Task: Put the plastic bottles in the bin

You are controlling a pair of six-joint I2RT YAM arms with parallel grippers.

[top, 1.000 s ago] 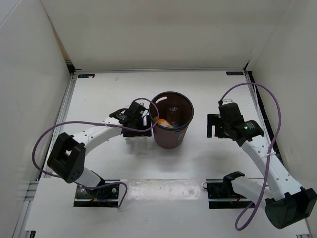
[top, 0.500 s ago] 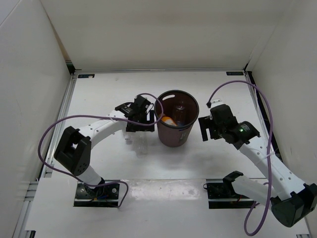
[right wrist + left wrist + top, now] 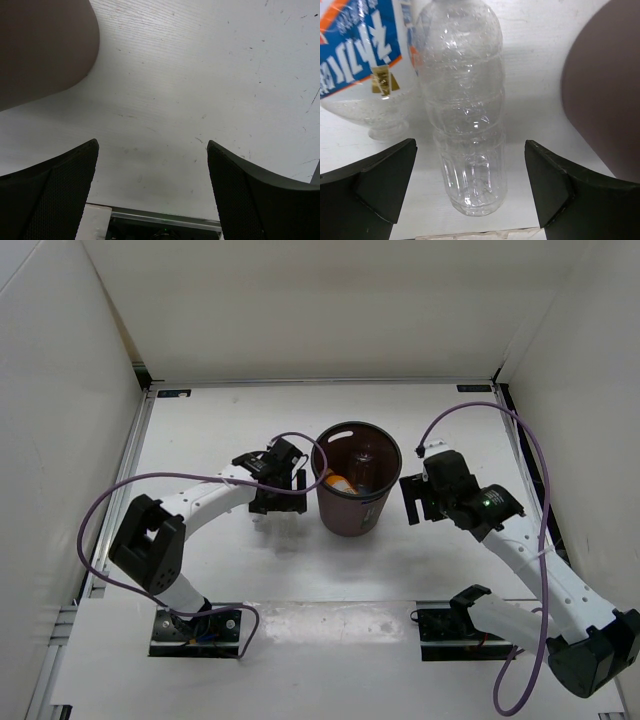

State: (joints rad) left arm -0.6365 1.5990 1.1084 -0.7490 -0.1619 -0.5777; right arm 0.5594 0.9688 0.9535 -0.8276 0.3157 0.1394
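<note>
- Your left jaws stood wide apart and held nothing. The clear bottle (image 3: pixel 467 125) lay straight ahead of them, centred in the gap and touching neither finger.
- Its long axis ran away from the wrist, base nearest and neck farthest, so square to the line the jaws close along. Judged from that, you only had to push forward and close on its sides.
- The labelled bottle (image 3: pixel 360 60) lay just beside it on the left, tilted. Whether the two touched I could not tell. Your left-hand finger would have to slip in between them, and that was where a nudge looked likely.
- The bin (image 3: pixel 357 485) stood near the middle of the tabletop (image 3: pixel 200 420). Both loose bottles lay just off its left side, so the carry looked short: up and rightward over the rim.
- Your right jaws were also apart and empty, over bare tabletop on the bin's right side with no bottle before them. The left arm (image 3: pixel 200 502) was plainly the nearer one for both loose bottles.
- The top view showed you the bin's inside: the orange bottle (image 3: pixel 335 483) and a second clear bottle (image 3: pixel 365 462) already there. It hid most of the two loose bottles under the left wrist.
- The left wrist view showed those two plainly, but of the bin only a slice of brown wall at the right.
</note>
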